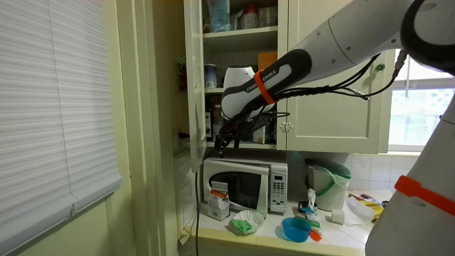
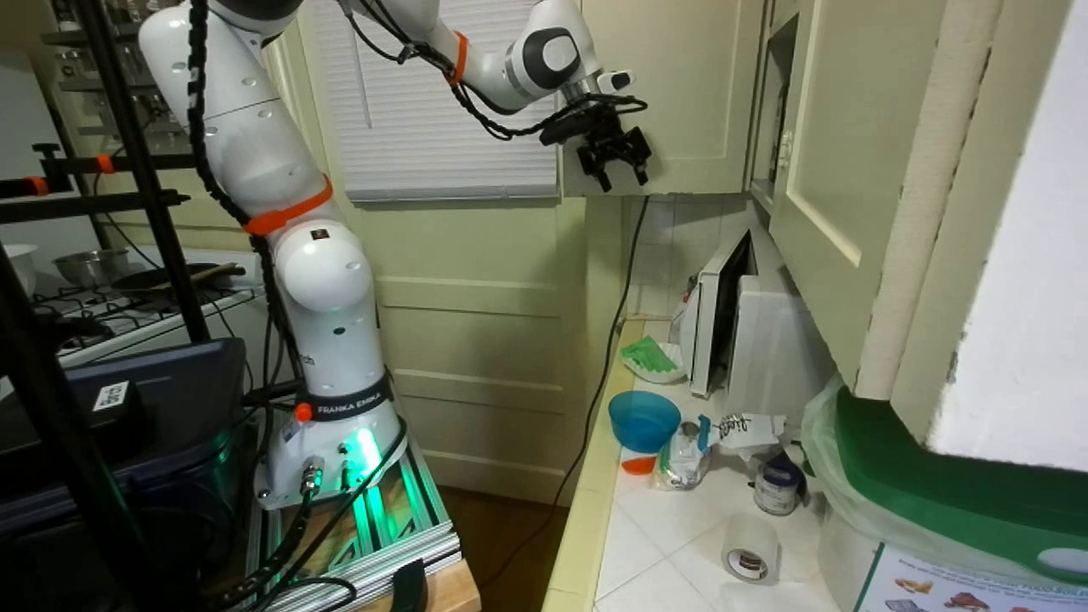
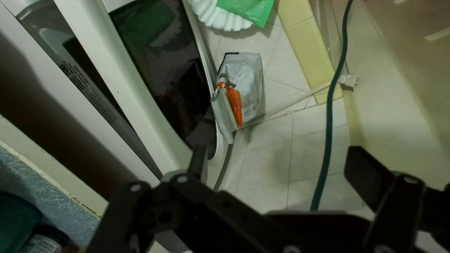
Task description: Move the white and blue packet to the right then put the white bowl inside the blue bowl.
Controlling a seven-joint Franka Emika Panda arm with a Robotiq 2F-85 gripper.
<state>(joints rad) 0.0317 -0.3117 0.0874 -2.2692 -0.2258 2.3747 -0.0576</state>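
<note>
A black claw (image 3: pixel 277 161), spread wide and with nothing gripped, is held high above a tiled table (image 2: pixel 663 527). In both exterior views, the white and blue packet (image 1: pixel 311 214) is seen on the table just beside the blue bowl (image 1: pixel 295 230). The fluted white bowl (image 1: pixel 254 218), overlapped by a green sheet (image 1: pixel 242 226), is set between the blue bowl and a white and orange pouch (image 1: pixel 218 207) by the microwave (image 1: pixel 246 190).

A kitchen, by its look a home's — a microwave (image 1: pixel 245 188) stands on a tiled counter (image 2: pixel 648 531) under painted cupboards (image 1: pixel 334 96), one open on packed shelves (image 1: pixel 240 32) — and in an exterior view a gas stove (image 2: pixel 115 336) carries a dark pan (image 2: pixel 140 281).
</note>
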